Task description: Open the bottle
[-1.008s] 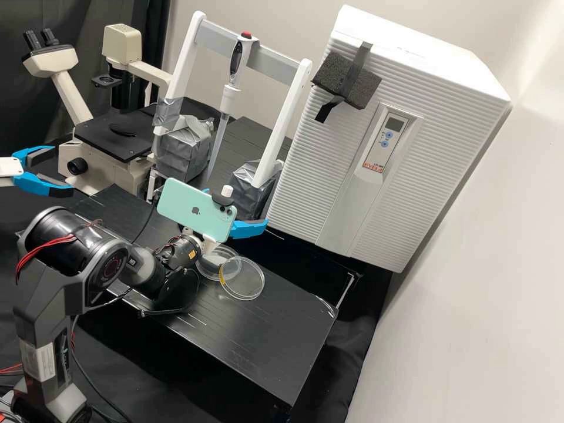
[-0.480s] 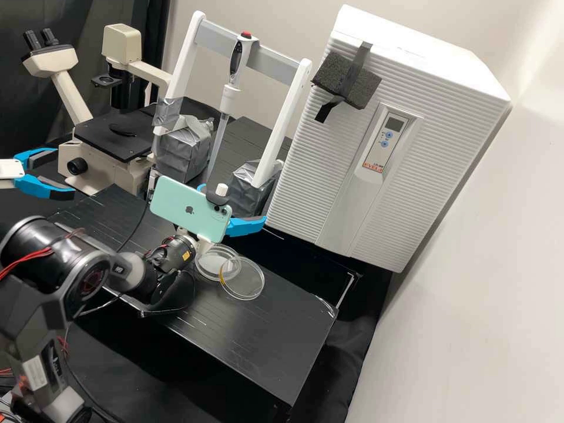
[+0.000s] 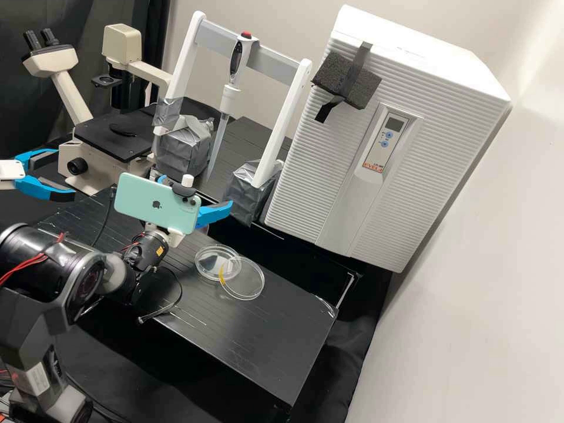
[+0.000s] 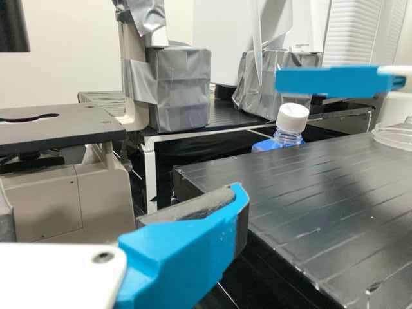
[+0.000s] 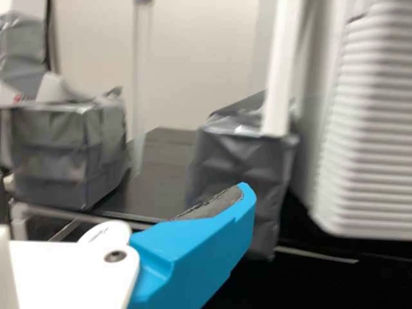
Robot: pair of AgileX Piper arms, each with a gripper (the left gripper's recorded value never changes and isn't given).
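Note:
The small clear bottle (image 3: 187, 182) has a white cap (image 4: 291, 119) and a blue label. It stands upright behind the left part of the black bench (image 3: 258, 329), not held by the blue fingers (image 3: 214, 211) of my right gripper (image 3: 198, 202), which is open. A mint-green phone (image 3: 155, 205) on that wrist hides the bottle's body in the high view. In the left wrist view one of those fingers (image 4: 335, 80) passes over the cap. My left gripper (image 3: 61, 173) stands open at the far left, apart from the bottle, its fingers (image 4: 187, 248) holding nothing.
Two clear petri dishes (image 3: 230, 271) lie mid-bench. Behind stand a pipette (image 3: 228, 94) hanging on a white frame with tape-wrapped feet (image 3: 183, 144), a microscope (image 3: 97, 138) at the left, and a large white ribbed unit (image 3: 388, 141) at the right.
My right arm has moved its empty gripper leftward, away from the petri dishes and toward the left gripper. The left gripper has hardly moved.

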